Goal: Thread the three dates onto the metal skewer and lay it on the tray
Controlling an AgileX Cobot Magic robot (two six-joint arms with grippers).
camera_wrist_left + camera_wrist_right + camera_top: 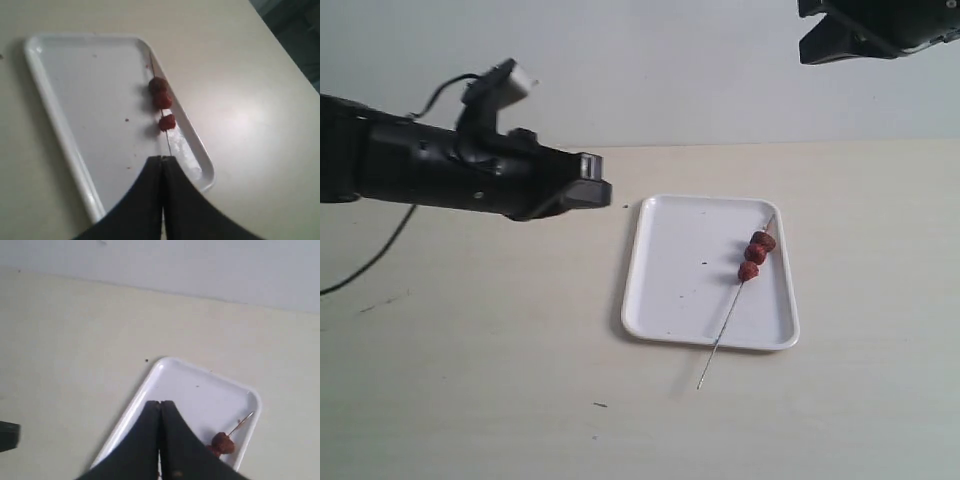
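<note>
We find the skewer (728, 322) with its three dates (756, 254) lying in the tray (670, 290), its long axis running from the far edge of the bench (470, 400) toward the near edge, the tip overhanging. The left end effector (161, 160) seems nearer than the right end effector (160, 404). Both are closed and empty, and nothing stands between.

You have no text, label, brand, number or sign to read in any of the three views. The only marks are a few tiny dark specks (704, 263) and streaks on the white tray (670, 300) and the table top, and they form no letters or figures.
</note>
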